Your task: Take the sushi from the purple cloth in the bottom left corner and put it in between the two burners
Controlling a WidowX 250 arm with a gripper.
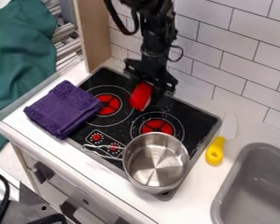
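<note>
The black gripper hangs over the back part of the stove, shut on the red sushi. The sushi, with a pale lower edge, is tilted and appears near the gap between the two burners, toward their back side. Whether it touches the stove top I cannot tell. One burner lies left of it, and the other burner is lower and to the right. A folded purple cloth rests on the left edge of the stove and counter, with no sushi on it.
A metal pot stands at the stove's front right, partly over the right burner's edge, its handle pointing left. A yellow-handled knife lies right of the stove, near a grey sink. Behind rises a tiled wall.
</note>
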